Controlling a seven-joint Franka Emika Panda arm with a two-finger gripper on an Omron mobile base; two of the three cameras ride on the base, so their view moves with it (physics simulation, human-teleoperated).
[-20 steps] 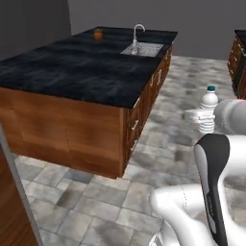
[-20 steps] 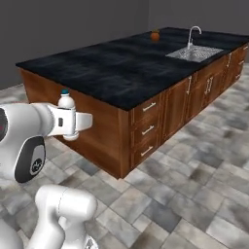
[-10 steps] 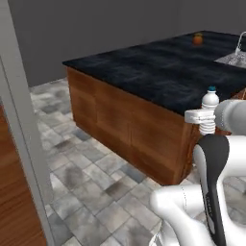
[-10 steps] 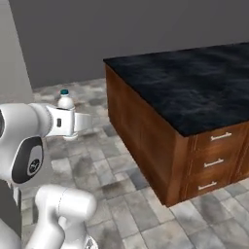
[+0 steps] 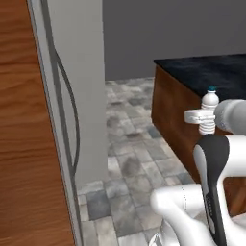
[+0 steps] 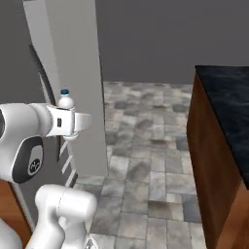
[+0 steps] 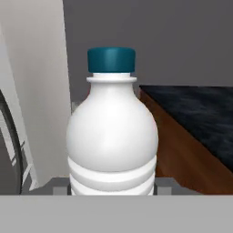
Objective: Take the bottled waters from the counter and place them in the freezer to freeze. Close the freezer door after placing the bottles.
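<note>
**Bottle in the pincer, freezer close ahead**

The pincer (image 5: 207,116) is pinching a water bottle (image 7: 112,132) around its lower ribbed body, holding it upright with the teal cap on top. In the right base view the bottle (image 6: 66,101) sits at the end of the white arm, up in the air and well apart from the desk (image 6: 228,104), whose black top with brown wood below lies off to the right. Just beyond the bottle stands a tall grey panel of the fridge (image 6: 73,73), with a long dark curved bar handle (image 5: 67,101) running down it in the left base view. Grey stone floor tiles (image 6: 146,141) stretch between the fridge and the desk.

Only white shelf edges inside the freezer can be made out from here, so I cannot tell what it holds. The second bottle is not to be made out on the stretch of desk visible.

The risk, as I judge it: the bottle is carried close beside the grey panel, so a swing toward the compartment could knock it against the panel edge or handle and twist it in the grip. A smooth plastic bottle held low could also tip or slip.
</note>
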